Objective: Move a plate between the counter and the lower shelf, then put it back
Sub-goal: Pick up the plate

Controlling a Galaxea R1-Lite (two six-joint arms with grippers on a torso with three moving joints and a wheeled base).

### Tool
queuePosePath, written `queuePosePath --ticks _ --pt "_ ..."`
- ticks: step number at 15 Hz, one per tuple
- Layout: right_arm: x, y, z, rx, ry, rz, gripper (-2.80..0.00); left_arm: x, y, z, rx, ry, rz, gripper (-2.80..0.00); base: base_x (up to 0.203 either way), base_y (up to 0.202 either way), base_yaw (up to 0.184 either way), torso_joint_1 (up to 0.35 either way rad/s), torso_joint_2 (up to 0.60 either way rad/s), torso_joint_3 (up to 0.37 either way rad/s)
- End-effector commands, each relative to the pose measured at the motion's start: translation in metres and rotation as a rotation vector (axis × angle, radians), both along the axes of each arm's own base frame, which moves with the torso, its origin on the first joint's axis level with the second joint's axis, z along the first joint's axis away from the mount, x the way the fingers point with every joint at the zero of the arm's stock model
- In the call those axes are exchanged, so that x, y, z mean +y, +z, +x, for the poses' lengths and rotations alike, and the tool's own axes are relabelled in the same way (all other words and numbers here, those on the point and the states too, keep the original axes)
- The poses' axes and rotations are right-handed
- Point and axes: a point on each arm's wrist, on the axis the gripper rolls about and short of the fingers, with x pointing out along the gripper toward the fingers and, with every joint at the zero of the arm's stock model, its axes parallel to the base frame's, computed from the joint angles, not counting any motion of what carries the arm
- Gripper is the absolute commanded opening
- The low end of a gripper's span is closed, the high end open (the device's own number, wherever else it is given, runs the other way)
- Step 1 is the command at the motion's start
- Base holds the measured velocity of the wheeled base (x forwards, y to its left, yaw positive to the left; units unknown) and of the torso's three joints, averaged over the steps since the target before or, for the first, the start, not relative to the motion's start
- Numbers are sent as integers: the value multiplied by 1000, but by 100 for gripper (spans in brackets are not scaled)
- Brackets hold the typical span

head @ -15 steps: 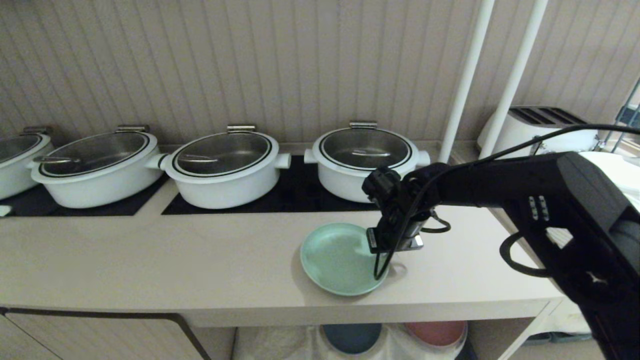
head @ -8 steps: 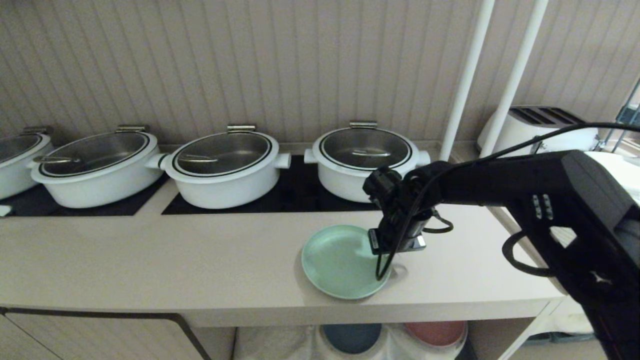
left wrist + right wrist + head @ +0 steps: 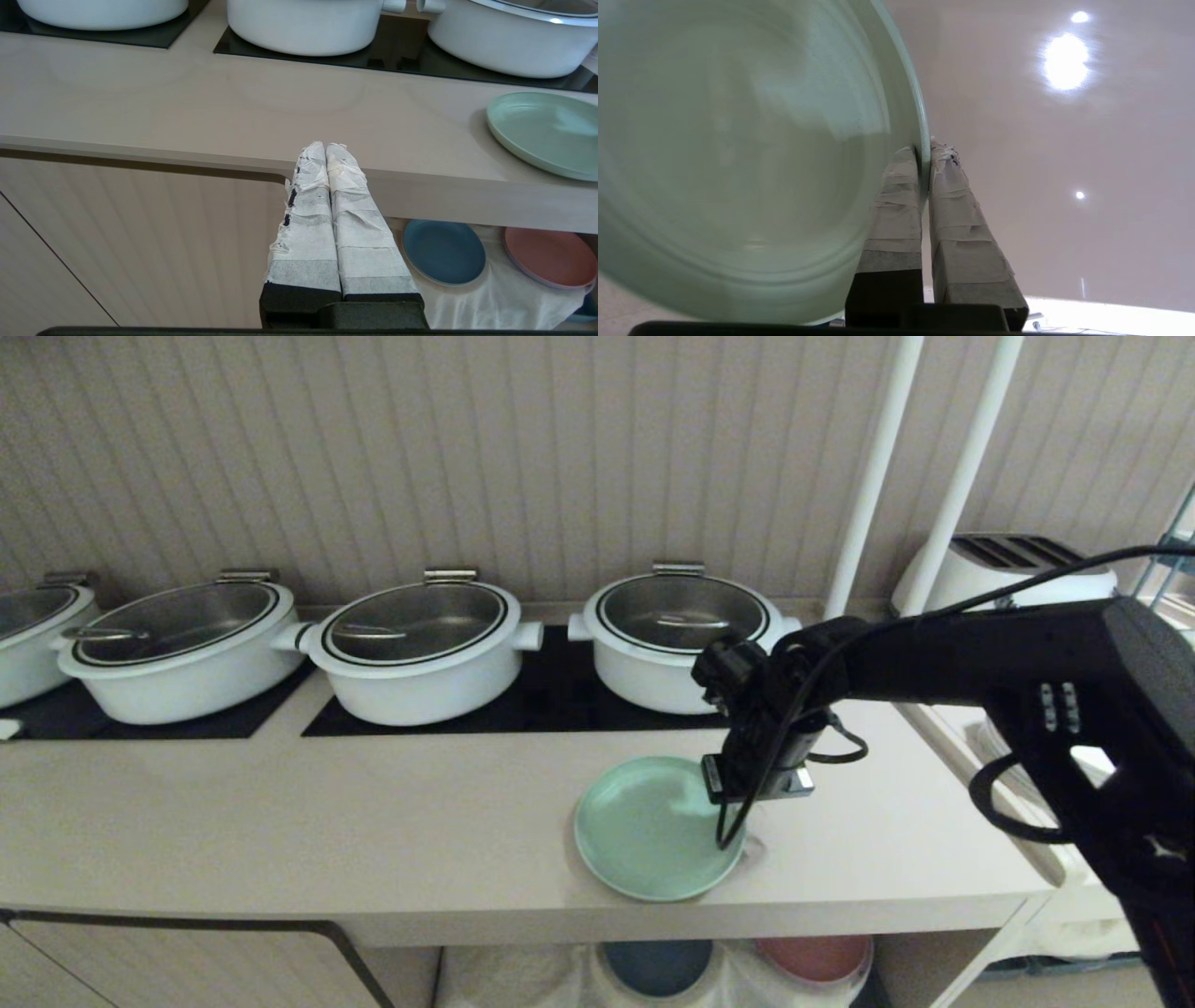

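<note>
While pinched on its rim | plate [image 3: 738, 154] sits between right gripper [image 3: 924, 154] fingers

Mint-green plate [image 3: 644, 831], beige counter [image 3: 280, 821] w/ black hob panels [image 3: 551, 705], white pots [image 3: 420, 649], dk-blue [image 3: 444, 252] & pink plates [image 3: 551, 256].

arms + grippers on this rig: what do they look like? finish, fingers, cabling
Right arm: matte black housing, loose black cable looped along it, silver plate at the wrist. Right gripper and left gripper: two long tapered black fingers each, wrapped in wrinkled white tape, frayed at the tips.
</note>
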Motion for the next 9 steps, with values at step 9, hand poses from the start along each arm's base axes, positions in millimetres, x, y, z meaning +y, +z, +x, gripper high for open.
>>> queuePosePath --ticks 9 --pt "-40 35 -19 0 -71 -2 -280 0 0 0 -1 1 -1 -280 0 0 0 0 0 0"
